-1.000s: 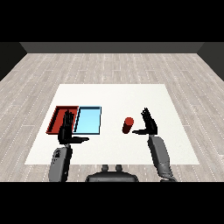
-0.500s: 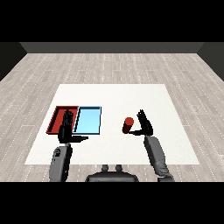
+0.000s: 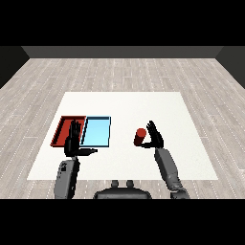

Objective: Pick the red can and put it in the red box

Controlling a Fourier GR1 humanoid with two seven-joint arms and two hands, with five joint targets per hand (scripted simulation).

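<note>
The red can (image 3: 139,137) stands upright on the white table (image 3: 124,107), right of the trays. My right hand (image 3: 155,137) is just to the can's right, fingers straight and spread, palm turned toward it, very close or touching. The red tray (image 3: 63,129) lies at the left with the light blue tray (image 3: 97,131) beside it on the right. My left hand (image 3: 74,142) hovers open over the near edge of the red tray, thumb pointing right.
Both trays hold nothing. Bare table stretches between the blue tray and the can, and behind them to the far edge. Grey wooden floor surrounds the table.
My right hand has drifted left, closing in on the red can. The left hand and the can have stayed where they were.
</note>
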